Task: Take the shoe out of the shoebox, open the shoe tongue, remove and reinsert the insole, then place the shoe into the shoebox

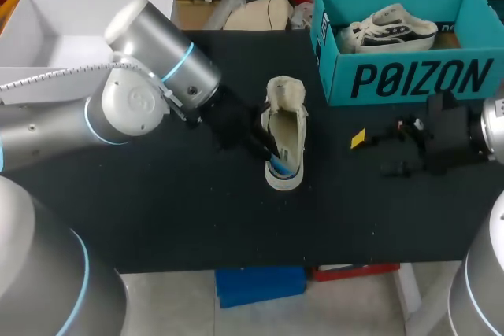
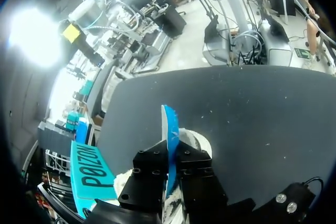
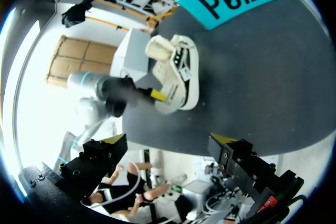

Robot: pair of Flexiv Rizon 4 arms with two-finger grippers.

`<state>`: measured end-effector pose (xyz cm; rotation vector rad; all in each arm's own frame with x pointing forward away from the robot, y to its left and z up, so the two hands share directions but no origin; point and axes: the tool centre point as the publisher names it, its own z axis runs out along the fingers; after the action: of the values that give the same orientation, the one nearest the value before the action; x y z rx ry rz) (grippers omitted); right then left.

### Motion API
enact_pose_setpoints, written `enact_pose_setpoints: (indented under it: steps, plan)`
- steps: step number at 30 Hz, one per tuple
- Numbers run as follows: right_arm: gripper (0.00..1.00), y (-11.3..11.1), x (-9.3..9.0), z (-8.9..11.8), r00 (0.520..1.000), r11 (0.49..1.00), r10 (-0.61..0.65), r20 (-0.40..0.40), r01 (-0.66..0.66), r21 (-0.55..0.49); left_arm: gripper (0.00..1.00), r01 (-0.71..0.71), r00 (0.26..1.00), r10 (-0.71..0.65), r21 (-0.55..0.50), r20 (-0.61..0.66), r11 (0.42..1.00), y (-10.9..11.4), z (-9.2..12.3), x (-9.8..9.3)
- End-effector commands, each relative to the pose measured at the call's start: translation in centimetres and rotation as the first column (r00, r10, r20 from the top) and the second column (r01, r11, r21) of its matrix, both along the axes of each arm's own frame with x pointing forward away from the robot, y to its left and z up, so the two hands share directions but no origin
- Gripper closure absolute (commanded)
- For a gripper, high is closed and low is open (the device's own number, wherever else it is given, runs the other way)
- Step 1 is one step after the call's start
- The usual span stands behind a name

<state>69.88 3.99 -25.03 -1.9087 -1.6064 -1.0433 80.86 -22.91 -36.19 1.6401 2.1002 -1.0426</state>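
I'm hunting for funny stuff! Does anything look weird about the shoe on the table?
Yes. A blue insole sticks up on its edge from the shoe, pinched by the left gripper, instead of lying flat inside.

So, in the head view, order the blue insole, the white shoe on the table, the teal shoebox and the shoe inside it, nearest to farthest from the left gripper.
1. blue insole: held in the left gripper.
2. white shoe: touching the insole, mid-table.
3. teal shoebox: back right.
4. second shoe: inside that box.
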Motion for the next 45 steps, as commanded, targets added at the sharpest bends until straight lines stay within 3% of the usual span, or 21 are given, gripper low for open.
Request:
enact_pose_setpoints:
  steps: [1,8,17,39,40,43,45]
  plan:
    - [0.0,0.1,0.0,0.0,1.0,1.0,-0.001,-0.001,0.001,-0.002,1.0,-0.007,1.0,0.007,0.007,0.006,1.0,-0.7,-0.7,1.1]
    - [0.0,0.1,0.0,0.0,1.0,1.0,-0.001,-0.001,0.001,-0.002,1.0,-0.04,0.999,0.039,0.02,0.019,0.999,-0.8,-1.5,3.1]
    - [0.0,0.1,0.0,0.0,1.0,1.0,-0.001,-0.001,0.001,-0.002,1.0,-0.056,0.998,0.054,0.046,0.029,0.997,-1.1,-2.1,4.3]
    - [0.0,0.1,0.0,0.0,1.0,1.0,-0.001,-0.001,0.001,-0.002,0.98,0.04,0.996,-0.06,0.276,0.064,0.96,-2.0,-4.9,2.6]
    - [0.0,0.1,0.0,0.0,1.0,1.0,-0.001,-0.001,0.001,-0.002,0.85,0.039,0.996,-0.06,0.276,0.068,0.96,-2.0,-4.6,2.7]
    - [0.0,0.1,0.0,0.0,1.0,1.0,-0.001,-0.001,0.001,-0.002,0.0,0.034,0.995,-0.056,0.261,0.078,0.965,-1.9,-3.4,2.7]
    - [0.0,0.1,0.0,0.0,1.0,1.0,-0.001,-0.001,0.001,-0.002,0.0,0.034,0.995,-0.056,0.251,0.081,0.967,-1.8,-2.5,2.8]
